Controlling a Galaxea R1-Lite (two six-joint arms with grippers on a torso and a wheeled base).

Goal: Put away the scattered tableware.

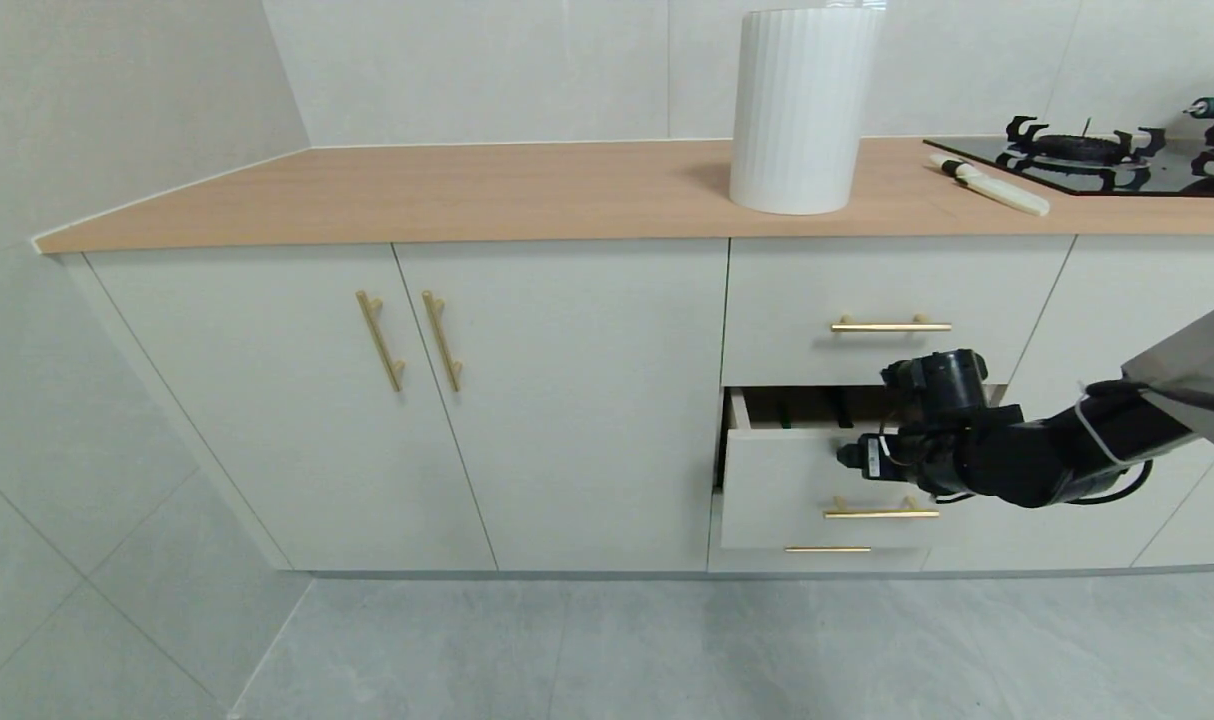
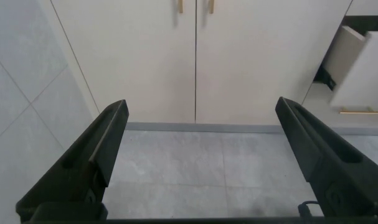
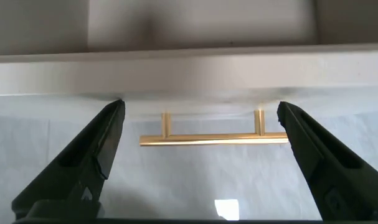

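Drawer (image 1: 817, 480) is noted only part open; right gripper (image 3: 200, 107) is held over its front edge, fingers apart, nothing gripped. Should it be pulled wider? (Obs. 1)

Advised: handle (image 3: 213, 139) is best taken centrally and drawn straight. Pale utensil (image 1: 989, 186) is seen lying on countertop (image 1: 467, 195); left gripper (image 2: 201, 106) is likewise spread, empty. (Obs. 2)
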